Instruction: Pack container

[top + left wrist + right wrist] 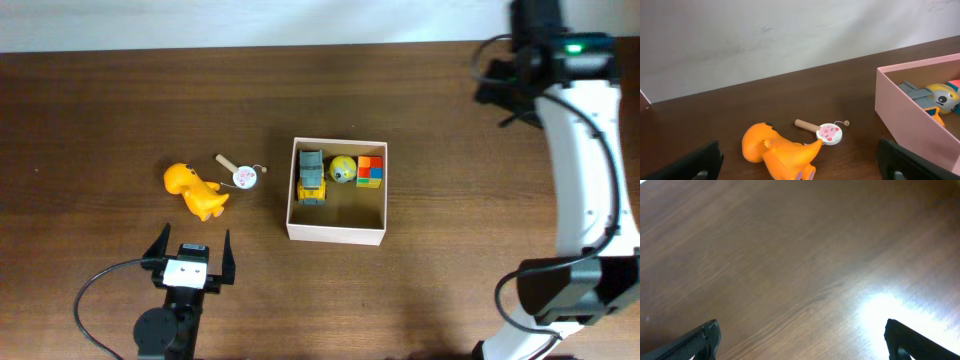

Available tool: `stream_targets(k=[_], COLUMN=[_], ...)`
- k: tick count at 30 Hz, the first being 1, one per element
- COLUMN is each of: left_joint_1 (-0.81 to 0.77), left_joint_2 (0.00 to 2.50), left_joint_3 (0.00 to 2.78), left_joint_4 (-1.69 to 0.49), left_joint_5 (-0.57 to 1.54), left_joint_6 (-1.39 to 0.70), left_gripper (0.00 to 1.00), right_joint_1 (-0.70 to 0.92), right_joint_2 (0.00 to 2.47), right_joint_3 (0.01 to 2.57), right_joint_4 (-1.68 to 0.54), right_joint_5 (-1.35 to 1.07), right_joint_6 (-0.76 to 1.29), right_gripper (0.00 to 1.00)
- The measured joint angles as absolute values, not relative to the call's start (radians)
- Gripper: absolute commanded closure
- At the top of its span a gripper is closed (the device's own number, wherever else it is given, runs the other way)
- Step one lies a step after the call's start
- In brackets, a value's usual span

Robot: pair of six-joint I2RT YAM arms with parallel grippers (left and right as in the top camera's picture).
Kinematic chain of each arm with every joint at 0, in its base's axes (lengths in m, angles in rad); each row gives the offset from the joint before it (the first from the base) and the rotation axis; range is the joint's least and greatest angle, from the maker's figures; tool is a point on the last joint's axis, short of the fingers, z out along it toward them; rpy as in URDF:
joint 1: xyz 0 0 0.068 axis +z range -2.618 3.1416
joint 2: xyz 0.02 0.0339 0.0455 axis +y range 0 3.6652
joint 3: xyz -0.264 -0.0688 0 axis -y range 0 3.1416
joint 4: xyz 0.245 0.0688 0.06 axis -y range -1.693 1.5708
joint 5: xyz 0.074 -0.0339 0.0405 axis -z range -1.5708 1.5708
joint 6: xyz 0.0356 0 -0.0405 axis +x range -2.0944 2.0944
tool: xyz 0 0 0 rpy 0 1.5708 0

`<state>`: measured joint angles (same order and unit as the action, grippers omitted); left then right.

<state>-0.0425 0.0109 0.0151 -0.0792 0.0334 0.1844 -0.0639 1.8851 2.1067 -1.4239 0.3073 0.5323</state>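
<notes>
The container (336, 234), a square pink-walled box with a tan inside, sits mid-table and holds a grey-yellow toy truck (312, 176), a yellow ball toy (343, 169) and a colourful cube (371, 171). An orange dinosaur toy (194, 191) and a small rattle drum with a pig face (240, 173) lie on the table left of it. My left gripper (190, 254) is open and empty, just in front of the dinosaur (780, 152); the drum (827, 133) and container wall (910, 125) also show there. My right gripper (802, 340) is open and empty over bare wood at the far right.
The right arm (585, 150) runs along the table's right side, well away from the container. The left arm's cable (95, 295) loops at the front left. A pale wall (790, 30) stands behind the table's far edge.
</notes>
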Motion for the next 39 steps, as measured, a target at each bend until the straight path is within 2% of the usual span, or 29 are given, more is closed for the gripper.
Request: stream_targets(k=[5,11,18,23,26,33,36,39], left_joint_1=[-0.043,-0.043,-0.043,-0.041,-0.031,0.057,0.11,0.126], left_joint_2=[0.011,0.011,0.011,0.015,0.05,0.39,0.677,0.934], left_joint_3=[0.015,0.015,0.015,0.021,0.068,0.372,0.617,0.835], left_joint_4=[-0.079,-0.08,-0.072,-0.105,-0.199,-0.345,-0.442,-0.652], left_joint_5=[0.033,0.033,0.0,-0.036,-0.047,-0.056,-0.022,0.03], left_joint_6=[0.184,0.184,0.177,0.054,-0.03,-0.114,-0.125,-0.129], left_gripper=[0.01,0.01,0.01,0.01,0.01,0.01,0.01,0.01], right_joint_1=[-0.198,-0.273,-0.286,-0.286,-0.286,-0.286,-0.286,-0.286], right_joint_2=[1.885,1.885,1.886,1.886,1.886,1.886,1.886,1.886], right_joint_3=[2.073,1.998,1.972,1.972,1.972,1.971,1.969,1.966], right_joint_4=[-1.451,-1.467,-1.493,-1.493,-1.493,-1.495,-1.496,-1.496], right_joint_5=[0.255,0.233,0.221,0.218,0.218,0.217,0.215,0.215], right_joint_6=[0.546,0.548,0.55,0.55,0.549,0.55,0.55,0.55], right_gripper=[0.01,0.01,0.01,0.01,0.01,0.01,0.01,0.01])
